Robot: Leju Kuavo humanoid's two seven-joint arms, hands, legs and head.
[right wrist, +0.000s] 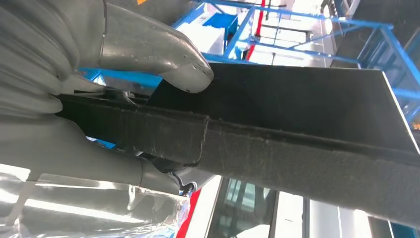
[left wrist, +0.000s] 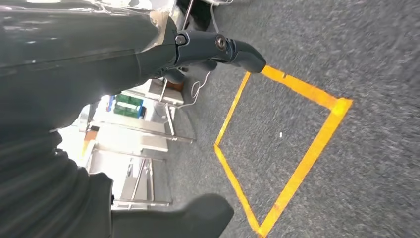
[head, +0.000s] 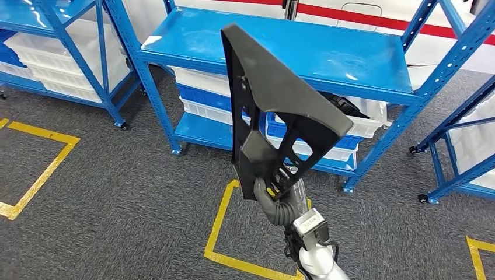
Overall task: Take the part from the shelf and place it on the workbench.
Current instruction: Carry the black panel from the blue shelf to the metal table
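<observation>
Black part [head: 274, 105] held upright by right hand [head: 273, 195], fingers clenched on base | lifted off shelf [head: 327, 52] for carry | left hand [left wrist: 213, 47] prob. released, unclear.

The part [head: 274, 111] is blocking a good chunk of the shelf [head: 327, 46] behind it in the head view, plus some of the white bins [head: 362, 116] on the lower level. It's also covering some of the right hand [head: 274, 195] gripping it, but only the fingertips are lost behind the black plastic. In the right wrist view the part [right wrist: 297, 124] is running off the frame edge (no telling its full outline there). Something dark is sitting in one bin [head: 344, 105], too hidden to identify. The left hand [left wrist: 99, 54] is getting cropped in its wrist view, and the distant racks [left wrist: 143, 129] there are looking too blurry to read.
</observation>
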